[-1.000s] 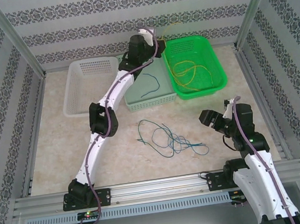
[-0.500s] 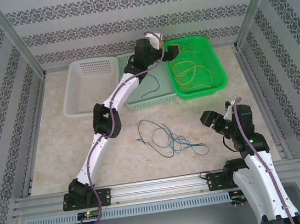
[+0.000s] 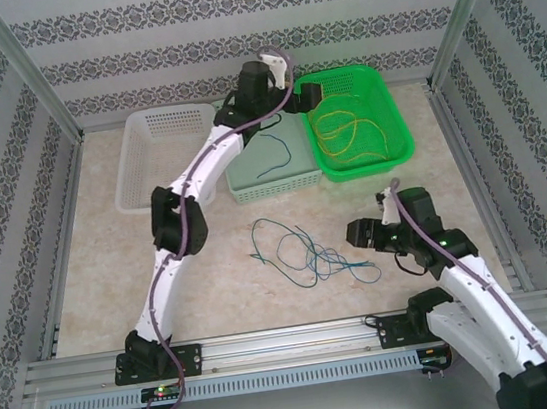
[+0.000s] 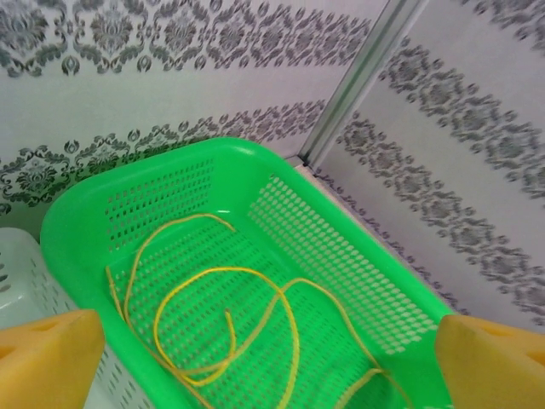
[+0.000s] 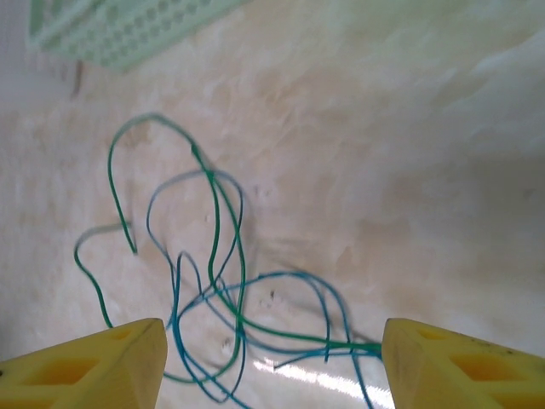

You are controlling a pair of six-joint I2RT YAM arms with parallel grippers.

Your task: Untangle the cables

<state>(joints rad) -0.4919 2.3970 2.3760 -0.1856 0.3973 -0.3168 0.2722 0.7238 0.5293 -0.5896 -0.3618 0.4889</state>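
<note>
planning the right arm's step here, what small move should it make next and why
Probably lower the right end effector and close it on one strand of the blue and green cables. It hangs open over that tangle on the table, holding nothing, and the strands cross each other there.

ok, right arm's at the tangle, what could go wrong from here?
1. The blue and green cables cross several times ahead of the open right gripper; closing here could pinch both and drag the whole tangle.
2. They lie flat on the table, so the gripper may miss them or scrape it.
</note>
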